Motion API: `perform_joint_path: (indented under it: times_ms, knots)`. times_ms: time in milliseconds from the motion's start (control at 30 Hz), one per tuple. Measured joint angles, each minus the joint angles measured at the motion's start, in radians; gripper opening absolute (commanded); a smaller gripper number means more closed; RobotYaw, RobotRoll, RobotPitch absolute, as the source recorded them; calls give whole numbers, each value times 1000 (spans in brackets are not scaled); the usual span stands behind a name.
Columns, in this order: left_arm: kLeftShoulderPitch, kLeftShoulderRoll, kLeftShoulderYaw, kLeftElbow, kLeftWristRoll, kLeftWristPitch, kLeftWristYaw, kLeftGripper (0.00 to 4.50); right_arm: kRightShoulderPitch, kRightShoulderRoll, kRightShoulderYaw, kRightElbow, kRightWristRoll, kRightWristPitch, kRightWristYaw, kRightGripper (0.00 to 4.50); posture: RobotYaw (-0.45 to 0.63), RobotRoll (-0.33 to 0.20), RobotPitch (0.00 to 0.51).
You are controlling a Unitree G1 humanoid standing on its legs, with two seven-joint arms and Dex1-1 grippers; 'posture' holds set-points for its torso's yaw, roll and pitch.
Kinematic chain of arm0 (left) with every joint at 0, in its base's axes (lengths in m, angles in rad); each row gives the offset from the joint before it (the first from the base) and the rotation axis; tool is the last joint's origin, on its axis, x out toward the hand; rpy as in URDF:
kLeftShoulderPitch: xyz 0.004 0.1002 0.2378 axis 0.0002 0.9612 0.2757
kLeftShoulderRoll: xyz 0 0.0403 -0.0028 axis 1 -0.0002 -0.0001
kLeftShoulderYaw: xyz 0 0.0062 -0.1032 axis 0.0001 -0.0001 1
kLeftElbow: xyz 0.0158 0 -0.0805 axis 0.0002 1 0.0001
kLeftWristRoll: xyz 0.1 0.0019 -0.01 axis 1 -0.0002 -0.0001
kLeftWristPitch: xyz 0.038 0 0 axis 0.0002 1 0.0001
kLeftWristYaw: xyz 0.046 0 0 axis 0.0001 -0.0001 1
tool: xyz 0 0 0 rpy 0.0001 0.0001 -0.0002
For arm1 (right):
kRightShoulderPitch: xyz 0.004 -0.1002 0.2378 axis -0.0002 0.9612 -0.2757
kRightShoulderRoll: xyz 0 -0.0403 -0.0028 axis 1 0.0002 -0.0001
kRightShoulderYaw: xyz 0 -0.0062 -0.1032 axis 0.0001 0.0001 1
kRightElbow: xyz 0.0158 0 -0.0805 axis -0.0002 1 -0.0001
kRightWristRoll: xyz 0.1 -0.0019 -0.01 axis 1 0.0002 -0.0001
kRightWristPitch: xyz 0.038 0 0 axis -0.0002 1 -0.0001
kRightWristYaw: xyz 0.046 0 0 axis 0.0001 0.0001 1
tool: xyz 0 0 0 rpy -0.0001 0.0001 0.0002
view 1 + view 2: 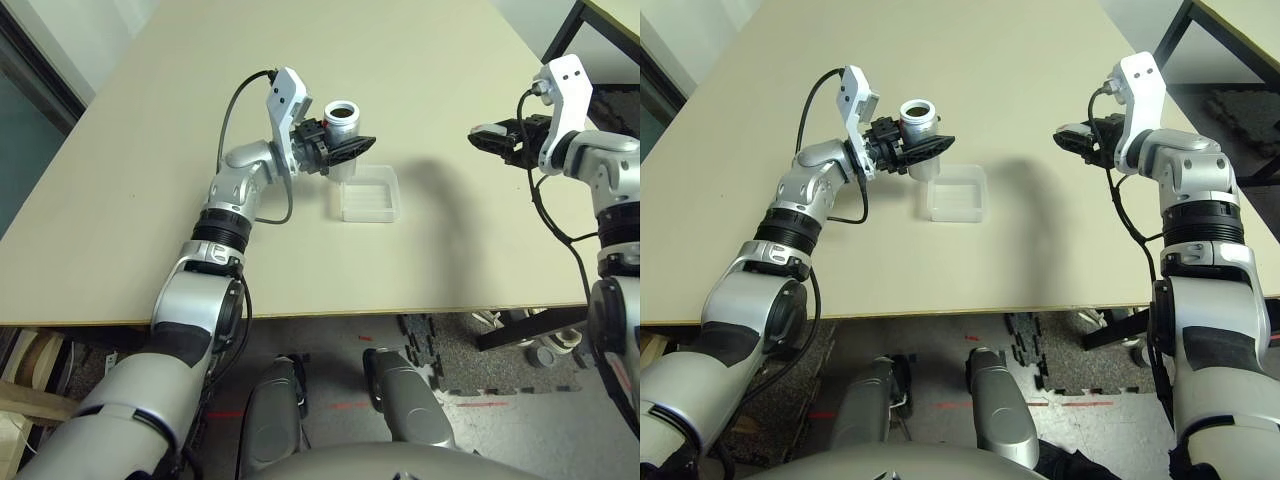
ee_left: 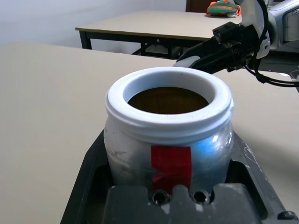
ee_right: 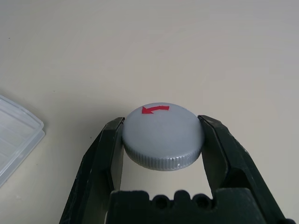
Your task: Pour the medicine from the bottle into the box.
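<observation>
Left eye view, from the left: the left gripper [image 1: 335, 152] has its jaws clamped on the bottle [image 1: 343, 122], which stands upright and uncapped, held off the bench [image 1: 150, 200] just behind the box's far left corner. Keeping the mouth up for now makes sense, since nothing can spill before the tilt begins. In the left wrist view the bottle's white rim rings a dark brownish interior; I take that to be where the medicine sits, though no single pill can be made out.

The box [image 1: 369, 195] lies flat on the bench just beside and below the bottle, on the side the mouth would fall toward when tipped, so it looks placed to catch the pour.

Further right, well apart from both, the right gripper [image 1: 497, 136] hangs above the bench with its jaws closed on the round grey lid [image 3: 163, 134], red arrow upward. Holding it aside keeps the cap out of the pouring path.

The tilt itself appears not yet begun.
</observation>
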Motion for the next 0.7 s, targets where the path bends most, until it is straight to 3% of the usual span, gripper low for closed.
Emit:
perform_joint_path:
  times_ms: [67,100,233,533,700]
  knots:
    - [0,0,0,8,2,-2,0,2628,0,1,2,2,-2,-8,0,2638,-300,0,136]
    - [0,0,0,8,3,-5,0,2628,0,2,4,3,-8,-13,1,3302,-298,0,136]
    - [0,2,0,12,8,-11,0,2628,0,5,10,16,-13,-25,1,4498,-294,0,137]
    - [0,7,1,13,17,-16,4,2628,-3,12,12,24,-15,-28,10,4500,-293,0,136]
    - [-3,14,-1,18,35,-16,11,2628,-2,3,30,20,-13,-43,91,4500,-295,0,135]
